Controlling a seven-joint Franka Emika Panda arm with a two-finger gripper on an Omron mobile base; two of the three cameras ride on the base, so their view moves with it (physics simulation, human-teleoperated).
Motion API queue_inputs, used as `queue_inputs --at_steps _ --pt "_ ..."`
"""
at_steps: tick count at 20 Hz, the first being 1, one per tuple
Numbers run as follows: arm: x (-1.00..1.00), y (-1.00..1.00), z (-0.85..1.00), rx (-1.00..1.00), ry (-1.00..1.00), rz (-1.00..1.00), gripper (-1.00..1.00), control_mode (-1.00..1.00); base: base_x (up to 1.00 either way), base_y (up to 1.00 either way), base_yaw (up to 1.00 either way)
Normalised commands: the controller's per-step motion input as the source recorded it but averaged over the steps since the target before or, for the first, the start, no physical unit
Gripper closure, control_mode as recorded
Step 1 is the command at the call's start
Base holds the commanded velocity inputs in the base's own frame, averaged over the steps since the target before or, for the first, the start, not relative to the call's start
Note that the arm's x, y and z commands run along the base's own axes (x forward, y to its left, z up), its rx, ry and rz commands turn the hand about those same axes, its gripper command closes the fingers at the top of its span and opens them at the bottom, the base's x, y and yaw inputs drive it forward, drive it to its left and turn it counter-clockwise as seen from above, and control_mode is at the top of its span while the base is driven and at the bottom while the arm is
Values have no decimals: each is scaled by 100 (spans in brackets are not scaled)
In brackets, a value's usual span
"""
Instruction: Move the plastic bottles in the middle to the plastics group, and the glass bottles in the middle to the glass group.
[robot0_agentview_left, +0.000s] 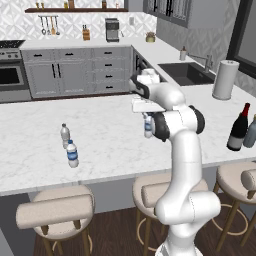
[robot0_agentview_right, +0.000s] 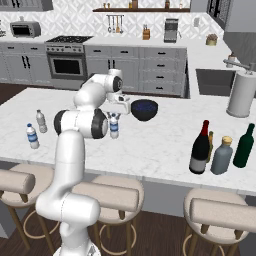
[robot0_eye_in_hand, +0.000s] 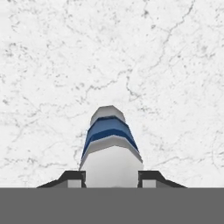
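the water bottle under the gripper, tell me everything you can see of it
The water bottle is small, clear-looking plastic with a blue label band and a white cap. It stands upright on the white marble counter, mid-island, apart from the other bottles. The gripper comes down from above, a dark fingertip at each side of its top, apparently closed on it.

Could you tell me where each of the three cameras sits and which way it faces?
Left base view: behind the arm's left, facing the white marble counter; white arm at right.
Right base view: behind its right, same counter; arm at left.
Hand view: on the hand, looking down between the dark fingertips.
All share the small clear blue-labelled water bottle in the gripper.
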Motion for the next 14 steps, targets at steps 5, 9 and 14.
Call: queue_inputs --at_steps 5,9,14 --pt "-37 67 1 0 0 0 100 -100 0 0 0" --pt "-78 66 0 0 0 3 100 -100 0 0 0" --pt "-76 63 3 0 0 2 100 -100 0 0 0"
